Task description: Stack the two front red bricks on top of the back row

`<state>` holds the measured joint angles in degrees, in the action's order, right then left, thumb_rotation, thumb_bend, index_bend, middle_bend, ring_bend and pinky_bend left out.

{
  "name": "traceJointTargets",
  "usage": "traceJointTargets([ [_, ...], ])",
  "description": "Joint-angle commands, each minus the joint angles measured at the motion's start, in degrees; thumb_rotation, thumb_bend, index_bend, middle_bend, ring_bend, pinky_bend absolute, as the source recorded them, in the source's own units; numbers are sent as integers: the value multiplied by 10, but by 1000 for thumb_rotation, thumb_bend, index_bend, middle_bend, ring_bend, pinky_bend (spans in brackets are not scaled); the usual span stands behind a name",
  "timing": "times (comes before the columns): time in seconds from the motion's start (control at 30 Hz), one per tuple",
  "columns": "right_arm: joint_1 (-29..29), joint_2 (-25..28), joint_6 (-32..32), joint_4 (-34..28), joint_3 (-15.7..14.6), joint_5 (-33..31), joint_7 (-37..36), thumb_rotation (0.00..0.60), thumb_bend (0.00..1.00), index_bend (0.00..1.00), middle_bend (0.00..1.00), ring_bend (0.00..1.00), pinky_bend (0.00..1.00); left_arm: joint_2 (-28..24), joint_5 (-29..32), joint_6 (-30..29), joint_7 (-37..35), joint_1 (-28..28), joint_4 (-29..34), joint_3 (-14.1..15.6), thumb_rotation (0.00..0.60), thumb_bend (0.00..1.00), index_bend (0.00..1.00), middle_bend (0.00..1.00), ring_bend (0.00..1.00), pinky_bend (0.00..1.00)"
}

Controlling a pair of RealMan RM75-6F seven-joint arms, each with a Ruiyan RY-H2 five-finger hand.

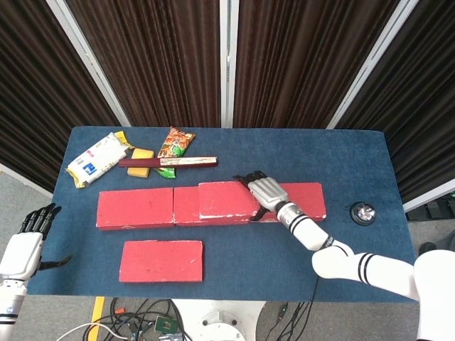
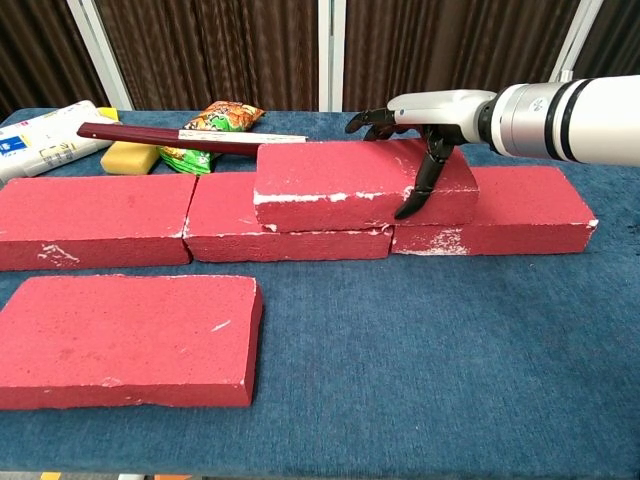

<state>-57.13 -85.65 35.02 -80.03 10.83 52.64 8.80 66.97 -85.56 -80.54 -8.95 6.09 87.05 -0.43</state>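
The stacked brick (image 2: 355,180) is gripped by the right hand (image 2: 425,120) on the back row (image 2: 95,215); the left hand (image 1: 25,241) is held spread beside the desk (image 1: 284,153).

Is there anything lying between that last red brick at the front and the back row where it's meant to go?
Nothing visible does. Only bare blue table lies between the front brick and the back row.

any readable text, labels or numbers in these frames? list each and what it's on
None can be read.
White packet: a blue label patch and print, too small to read.
Orange and green snack bag: printed graphics and lettering, blurred.
Dark red stick with a pale end: no print that I can make out.
Red bricks: only white scuffs, no marks.
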Motion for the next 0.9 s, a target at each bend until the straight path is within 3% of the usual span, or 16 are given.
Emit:
traceJointTargets([
  [0.03,-3,6,17,-17,-2,-16,16,600,64,0,150,60,0,0,-1,-1,-1,0,-1,0,600,0,6,0,0,0],
  [0.43,-16,-4,36,-21,-14,-64,51,600,63,0,144,60,0,1,0,0,-7,-1,-5,1,600,0,6,0,0,0],
  [0.9,-20,-11,37,-13,-20,-79,57,600,56,0,143,59,0,1,-1,1,-12,-1,-8,3,600,0,6,0,0,0],
])
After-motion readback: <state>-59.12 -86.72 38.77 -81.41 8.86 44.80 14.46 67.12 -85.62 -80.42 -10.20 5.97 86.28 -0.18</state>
